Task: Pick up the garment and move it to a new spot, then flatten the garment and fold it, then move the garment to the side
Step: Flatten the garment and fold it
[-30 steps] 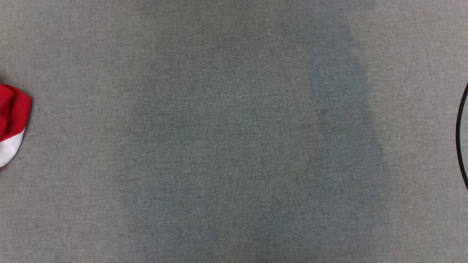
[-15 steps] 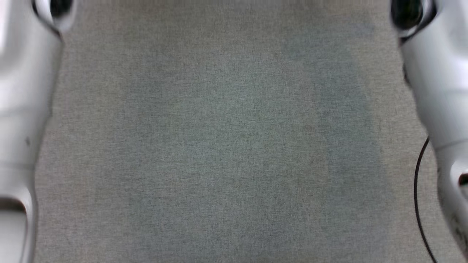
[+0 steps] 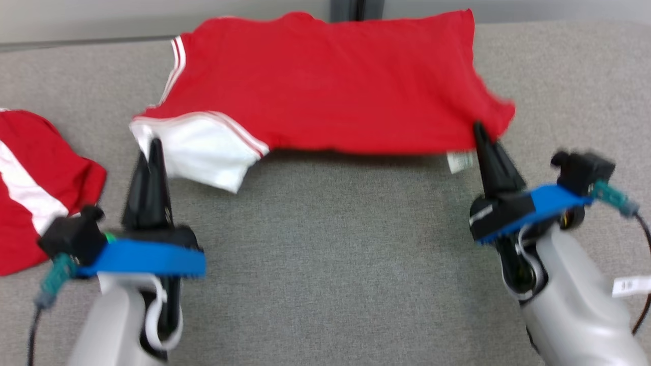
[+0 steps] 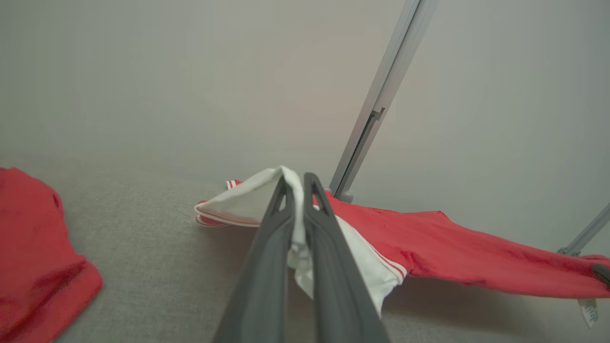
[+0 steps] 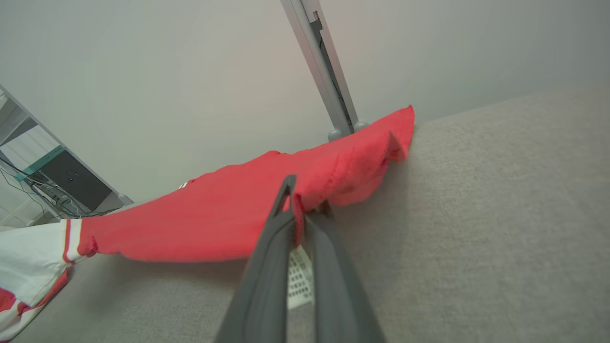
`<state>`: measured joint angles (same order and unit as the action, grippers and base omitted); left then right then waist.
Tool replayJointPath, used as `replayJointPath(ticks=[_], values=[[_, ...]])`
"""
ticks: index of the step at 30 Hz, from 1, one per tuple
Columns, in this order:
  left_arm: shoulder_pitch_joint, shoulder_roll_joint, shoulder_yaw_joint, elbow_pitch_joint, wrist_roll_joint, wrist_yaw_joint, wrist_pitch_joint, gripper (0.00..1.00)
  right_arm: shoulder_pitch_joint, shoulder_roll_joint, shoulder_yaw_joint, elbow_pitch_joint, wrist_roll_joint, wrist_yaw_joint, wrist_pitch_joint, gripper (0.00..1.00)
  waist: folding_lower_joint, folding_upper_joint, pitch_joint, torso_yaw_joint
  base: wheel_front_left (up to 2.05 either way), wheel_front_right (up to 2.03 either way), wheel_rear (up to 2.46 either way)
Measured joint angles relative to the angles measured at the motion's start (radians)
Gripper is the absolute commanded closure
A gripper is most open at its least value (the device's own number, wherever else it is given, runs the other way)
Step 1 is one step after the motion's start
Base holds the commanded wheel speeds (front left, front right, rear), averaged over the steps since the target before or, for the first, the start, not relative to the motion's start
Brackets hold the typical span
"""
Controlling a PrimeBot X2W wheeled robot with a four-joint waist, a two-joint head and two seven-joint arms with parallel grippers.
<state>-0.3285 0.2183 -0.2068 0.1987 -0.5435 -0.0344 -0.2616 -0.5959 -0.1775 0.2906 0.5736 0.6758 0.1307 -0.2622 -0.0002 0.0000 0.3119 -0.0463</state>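
Note:
The garment (image 3: pixel 330 86) is a red shirt with a white, red-striped sleeve. It is stretched across the far side of the grey table between my two grippers, with its near edge lifted. My left gripper (image 3: pixel 152 145) is shut on the white sleeve (image 4: pixel 248 202); the cloth shows between the fingers at the left gripper (image 4: pixel 296 183). My right gripper (image 3: pixel 478 129) is shut on the red hem corner, beside a white care label (image 3: pixel 459 161). In the right wrist view the red cloth (image 5: pixel 214 224) bunches over the right gripper (image 5: pixel 298 200).
A second red and white garment (image 3: pixel 30 188) lies crumpled at the table's left edge, close to my left arm. A grey metal post (image 4: pixel 376 109) rises behind the table's far edge. The grey cloth tabletop (image 3: pixel 330 264) stretches between my arms. A shelf with cables (image 5: pixel 43 176) stands beyond.
The head view has shifted: earlier it showed bare grey tabletop, then pale forearms at both sides. Now it shows both grippers holding the spread garment.

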Motion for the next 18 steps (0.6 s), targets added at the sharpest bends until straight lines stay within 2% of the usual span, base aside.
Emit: replayJointPath(ticks=[4, 7, 12, 18], values=[[0.196, -0.059, 0.035, -0.083, 0.020, 0.024, 0.000, 1.00, 0.152, -0.004, -0.018, -0.042, 0.012, 0.000, 0.000, 1.00, -0.0001, 0.0000, -0.057, 0.006, 0.00, 0.00, 0.00], [0.329, -0.094, 0.044, -0.120, 0.025, 0.026, 0.000, 1.00, 0.251, -0.001, -0.026, -0.060, 0.011, 0.000, 0.000, 1.00, -0.0001, 0.0000, -0.099, 0.007, 0.00, 0.00, 0.00], [0.481, -0.117, 0.052, -0.161, 0.035, 0.035, 0.000, 1.00, 0.399, -0.004, -0.059, -0.090, -0.008, 0.000, 0.000, 1.00, -0.0001, 0.0000, -0.168, 0.014, 0.00, 0.00, 0.00], [0.586, -0.121, 0.031, -0.201, 0.045, 0.045, 0.002, 1.00, 0.544, -0.007, -0.106, -0.149, -0.040, 0.000, 0.035, 1.00, -0.0001, 0.0000, -0.222, 0.020, 0.00, 0.00, 0.00]])
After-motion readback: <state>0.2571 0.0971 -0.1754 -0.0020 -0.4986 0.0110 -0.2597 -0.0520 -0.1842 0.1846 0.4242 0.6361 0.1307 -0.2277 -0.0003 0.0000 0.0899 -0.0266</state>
